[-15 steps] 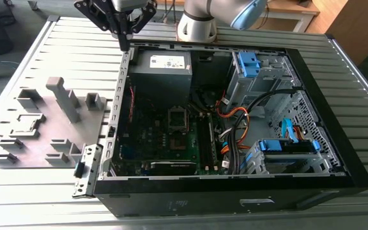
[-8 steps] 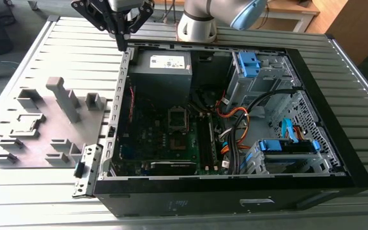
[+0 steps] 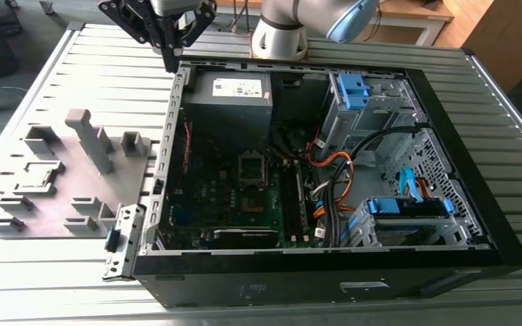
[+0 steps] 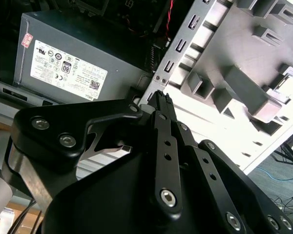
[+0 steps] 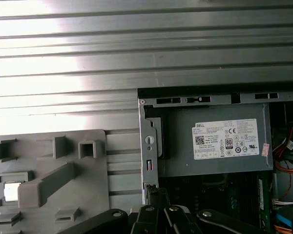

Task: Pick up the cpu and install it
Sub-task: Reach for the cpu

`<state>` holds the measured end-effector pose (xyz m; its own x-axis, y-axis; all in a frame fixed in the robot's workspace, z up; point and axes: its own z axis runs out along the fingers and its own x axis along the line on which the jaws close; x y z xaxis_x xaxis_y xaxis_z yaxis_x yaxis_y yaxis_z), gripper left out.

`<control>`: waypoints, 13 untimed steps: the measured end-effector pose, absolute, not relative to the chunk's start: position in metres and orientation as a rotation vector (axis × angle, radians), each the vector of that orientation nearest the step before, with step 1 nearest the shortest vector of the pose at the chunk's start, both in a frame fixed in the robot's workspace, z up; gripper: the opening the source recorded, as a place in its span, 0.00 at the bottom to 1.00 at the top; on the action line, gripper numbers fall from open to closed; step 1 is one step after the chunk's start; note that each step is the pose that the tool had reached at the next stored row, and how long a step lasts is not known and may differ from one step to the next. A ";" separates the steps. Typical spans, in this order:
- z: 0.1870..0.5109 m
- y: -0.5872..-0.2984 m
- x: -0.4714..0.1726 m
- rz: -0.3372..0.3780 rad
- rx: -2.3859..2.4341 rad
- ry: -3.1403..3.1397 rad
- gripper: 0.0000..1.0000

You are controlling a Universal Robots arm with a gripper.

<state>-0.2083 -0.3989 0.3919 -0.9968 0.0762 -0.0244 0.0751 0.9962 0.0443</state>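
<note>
The cpu point(image 5: 10, 191) is a small pale square lying flat in a square recess of the grey tray point(image 5: 88, 170). In the exterior view the tray point(image 3: 62, 210) lies at the left of the open computer case point(image 3: 334, 265). My gripper point(image 3: 168, 66) hangs over the case's far left corner, well away from the cpu, and it is shut with nothing between its fingertips. Both wrist views show the closed black fingers point(image 4: 164, 146) ending above the case's metal edge point(image 5: 149, 161). The motherboard's square socket point(image 3: 252, 167) sits in the middle of the case.
A grey power supply point(image 3: 229, 95) fills the case's far corner beside the gripper. Drive cages with blue clips point(image 3: 361, 95) and loose cables point(image 3: 334, 170) occupy the exterior view's right. Raised grey blocks point(image 3: 93, 139) stand on the tray. Everything rests on a ribbed metal table point(image 3: 107, 61).
</note>
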 end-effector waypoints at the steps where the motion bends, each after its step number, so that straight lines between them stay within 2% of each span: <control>1: 0.392 -0.399 -0.208 0.068 0.118 3.113 0.11; 13: 0.392 -0.399 -0.212 0.068 0.118 3.113 0.11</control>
<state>-0.2123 -0.3989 0.3919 -0.9968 0.0761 -0.0244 0.0750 0.9962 0.0444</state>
